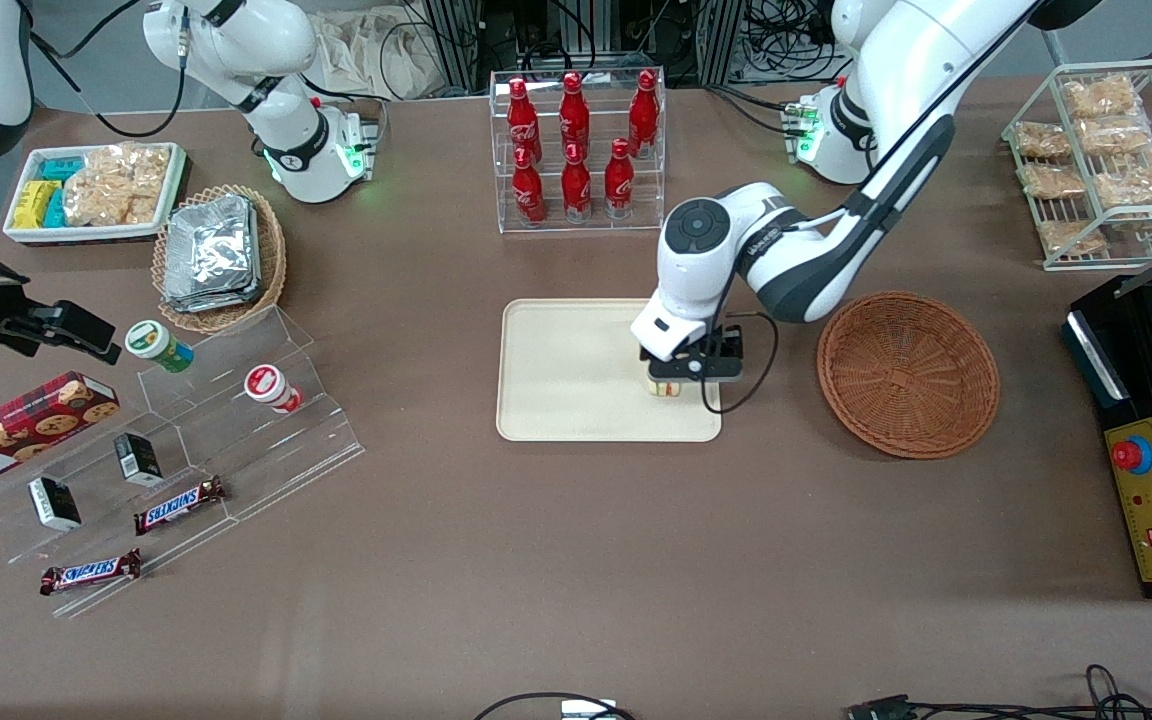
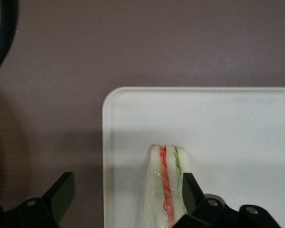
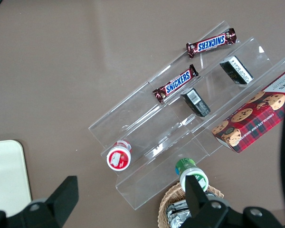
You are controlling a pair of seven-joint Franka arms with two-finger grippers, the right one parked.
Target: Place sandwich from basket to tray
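Resting on the tray (image 1: 556, 370) near the corner closest to the basket (image 1: 908, 373), the sandwich (image 2: 165, 190) stands on edge, filling stripes facing up. The gripper (image 2: 126, 202) hangs over it with fingers spread wide; one finger (image 2: 190, 190) is near the bread's green-layered side, the other stands clear off the tray's edge. It looks light, soft and crushable, its wrap probably slippery: best pinched gently across the bread faces.
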